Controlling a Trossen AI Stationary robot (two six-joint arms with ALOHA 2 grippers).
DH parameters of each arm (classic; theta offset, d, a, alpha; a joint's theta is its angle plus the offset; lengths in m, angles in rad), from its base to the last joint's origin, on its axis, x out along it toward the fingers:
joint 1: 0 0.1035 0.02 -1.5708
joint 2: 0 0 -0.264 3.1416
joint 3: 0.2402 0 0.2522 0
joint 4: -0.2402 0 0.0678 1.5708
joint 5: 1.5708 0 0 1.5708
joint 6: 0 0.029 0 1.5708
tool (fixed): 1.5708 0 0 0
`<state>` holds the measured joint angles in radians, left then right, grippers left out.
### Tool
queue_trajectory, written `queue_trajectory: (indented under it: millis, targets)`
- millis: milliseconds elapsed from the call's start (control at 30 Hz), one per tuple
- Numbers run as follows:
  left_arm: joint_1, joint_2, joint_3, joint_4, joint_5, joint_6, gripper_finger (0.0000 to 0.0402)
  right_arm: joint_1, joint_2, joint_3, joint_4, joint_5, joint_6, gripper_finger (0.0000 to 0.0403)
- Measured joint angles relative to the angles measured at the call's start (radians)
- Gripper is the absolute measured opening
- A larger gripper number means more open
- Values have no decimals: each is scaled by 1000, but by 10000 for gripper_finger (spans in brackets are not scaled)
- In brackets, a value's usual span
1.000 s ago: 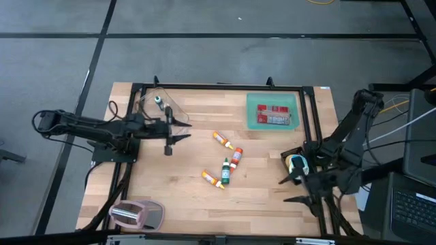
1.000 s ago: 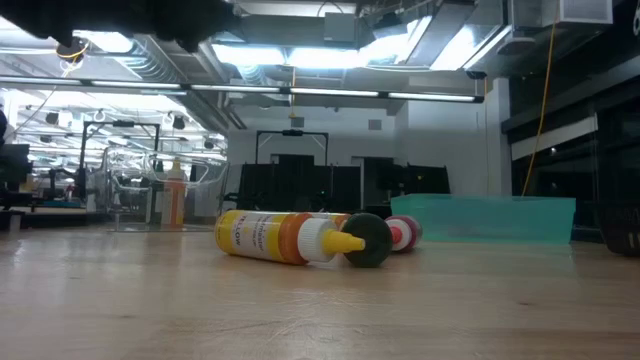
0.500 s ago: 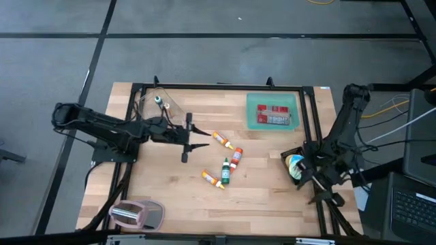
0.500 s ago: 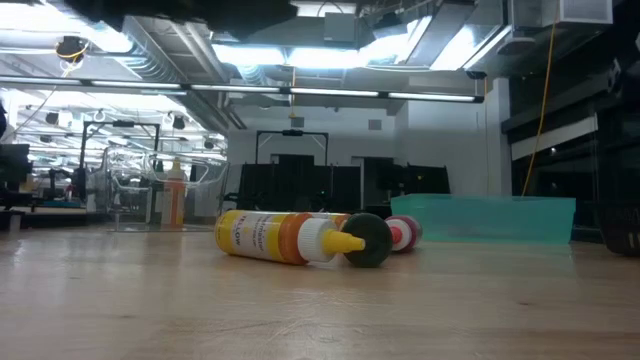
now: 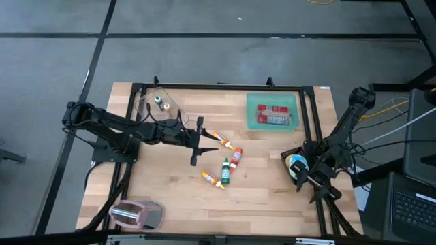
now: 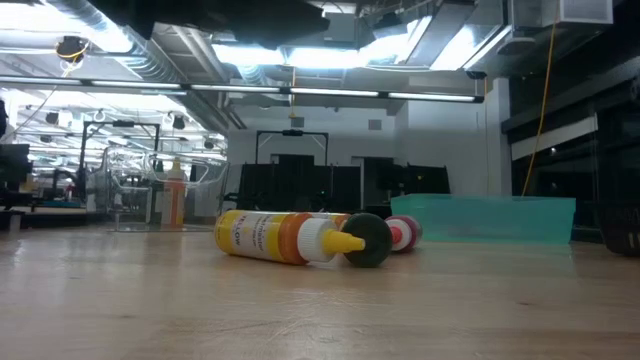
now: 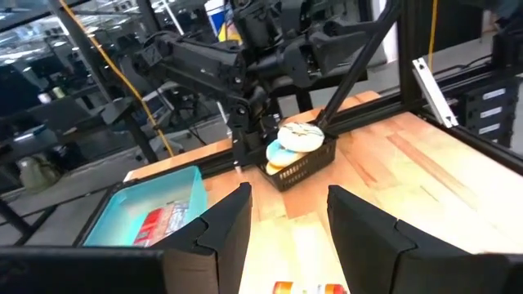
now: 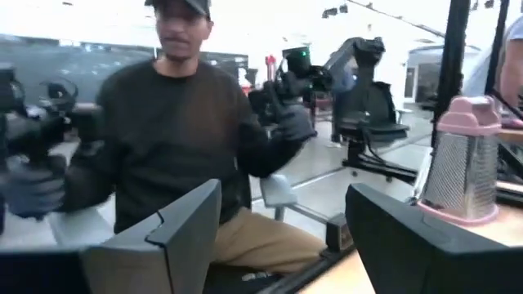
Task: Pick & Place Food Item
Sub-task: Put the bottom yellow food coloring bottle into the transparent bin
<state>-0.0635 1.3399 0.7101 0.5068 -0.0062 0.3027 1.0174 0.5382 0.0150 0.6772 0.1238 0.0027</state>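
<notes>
The left gripper [image 5: 202, 141] reaches out level over the middle of the wooden table [image 5: 177, 190], its two fingers spread apart with nothing between them, and its tips are high above the table, near the nearest small sauce bottle [image 5: 223, 141] only as seen from above. Three more bottles lie on their sides close by: a red-capped one [image 5: 236, 157], a dark green one [image 5: 225, 171] and another orange-and-yellow one [image 5: 212, 179], all loosely clustered near the table's centre. In the low view the yellow bottle [image 6: 285, 238] lies on the wood with its nozzle by the dark round base of the green bottle. Well apart from the bottles, at the far edge of the table, stands a teal bin [image 5: 272, 111] holding a red packet [image 5: 273, 115]. The right gripper [image 5: 315, 184] is drawn back at the table's right edge, beside a small black basket [image 5: 295, 165] with round blue and yellow items inside; its fingers stand wide apart and hold nothing, and its wrist view looks out at a person in a dark top. A pink grater [image 5: 136, 214] lies at the near left corner
</notes>
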Motion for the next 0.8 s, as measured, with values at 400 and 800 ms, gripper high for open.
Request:
queue_trajectory:
  millis: [400, 800]
  targets:
    - [0, -2, 0, -57, -1, -1, 157, -55, -506, 1, -477, 46, -15, 259]
    - [-91, 218, 17, -250, 39, -148, 157, -55, -539, 1, -556, 94, 8, 259]
